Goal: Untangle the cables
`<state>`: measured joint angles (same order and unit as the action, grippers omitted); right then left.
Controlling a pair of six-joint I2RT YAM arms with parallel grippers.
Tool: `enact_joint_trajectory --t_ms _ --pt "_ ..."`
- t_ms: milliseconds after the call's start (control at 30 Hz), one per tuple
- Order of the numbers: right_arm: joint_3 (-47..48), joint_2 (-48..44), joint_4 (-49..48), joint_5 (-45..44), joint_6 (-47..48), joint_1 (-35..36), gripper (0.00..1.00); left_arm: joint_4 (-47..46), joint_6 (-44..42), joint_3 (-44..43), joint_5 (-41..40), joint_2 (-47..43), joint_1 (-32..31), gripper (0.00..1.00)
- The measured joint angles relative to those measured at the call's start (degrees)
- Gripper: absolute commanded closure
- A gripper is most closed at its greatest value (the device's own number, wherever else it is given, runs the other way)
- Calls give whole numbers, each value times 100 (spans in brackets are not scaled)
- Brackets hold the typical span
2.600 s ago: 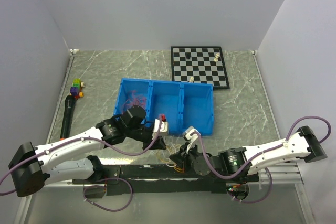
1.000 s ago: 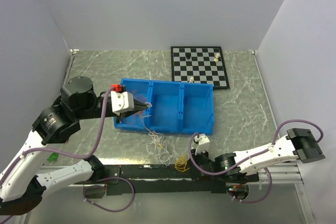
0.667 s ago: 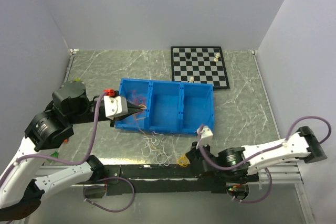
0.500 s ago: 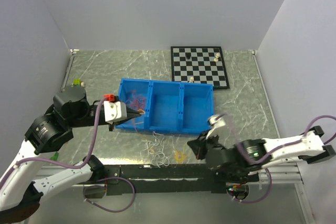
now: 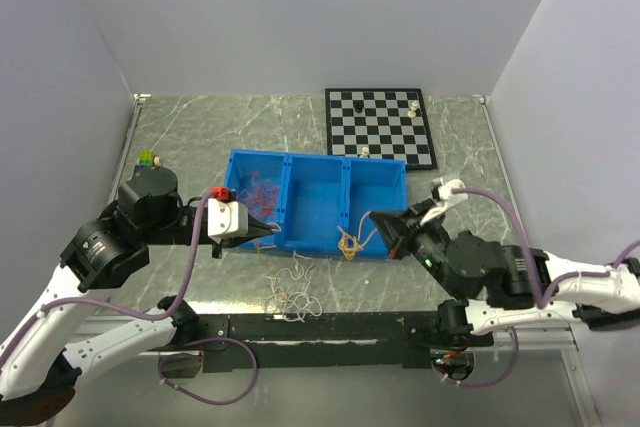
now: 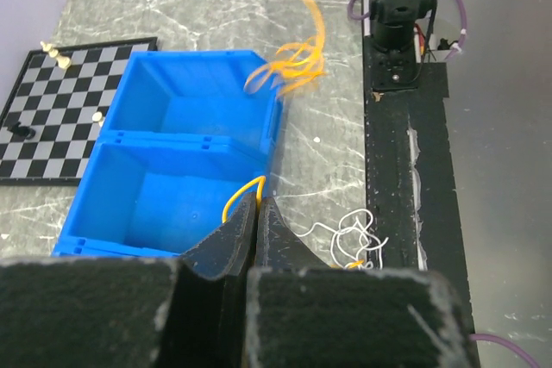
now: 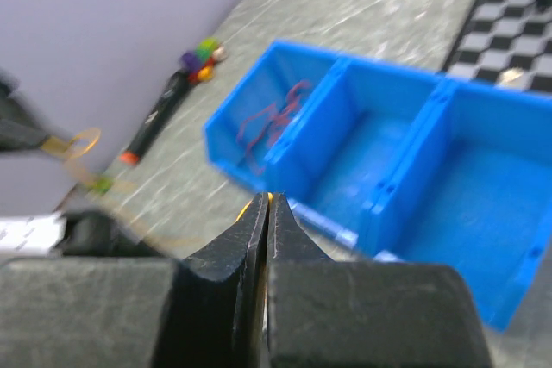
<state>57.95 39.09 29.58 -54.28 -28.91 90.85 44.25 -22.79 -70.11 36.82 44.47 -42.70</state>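
My left gripper (image 5: 270,230) is shut on a thin yellow-orange wire (image 6: 240,196) by the front left of the blue bin (image 5: 375,169). My right gripper (image 5: 372,219) is shut on an orange cable; its loops (image 5: 350,243) hang at the bin's front wall and show blurred in the left wrist view (image 6: 291,65). A sliver of orange shows between the right jaws (image 7: 267,199). A clump of white wires (image 5: 294,287) with a bit of orange lies on the table near the front edge. Red-pink wires (image 5: 262,190) lie in the bin's left compartment.
A chessboard (image 5: 380,127) with a few pieces lies at the back right. Coloured blocks (image 5: 148,159) and a black marker (image 7: 162,111) lie at the left. The black base rail (image 5: 330,329) runs along the front edge. The bin's middle compartment (image 5: 316,199) and right compartment hold nothing visible.
My right gripper has risen from the front edge to the bin's front wall, carrying the orange cable away from the white wires. My left gripper stayed shut, shifting slightly left.
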Motion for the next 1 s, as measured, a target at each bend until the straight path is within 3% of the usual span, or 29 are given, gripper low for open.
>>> enact_joint_trajectory --t_ms 367,733,767,867,967,1000 --pt "111 1499 -946 1858 627 -2736 100 -2 -4 -31 173 -76 -2 99" --pt "81 3112 -1937 3309 542 -4052 100 -15 -4 -299 240 -31 0 99" --pt "81 3283 -2011 3429 527 -4131 92 -31 -4 -367 243 -17 -2 99" --pt "116 3676 -2046 3606 507 -4238 45 -72 -7 -516 243 24 0 99" --pt "114 3869 -2011 3718 463 -4262 22 -127 -13 -601 243 55 -2 99" --pt "48 3834 -2050 3766 450 -4256 20 -142 -17 -603 243 55 0 99"
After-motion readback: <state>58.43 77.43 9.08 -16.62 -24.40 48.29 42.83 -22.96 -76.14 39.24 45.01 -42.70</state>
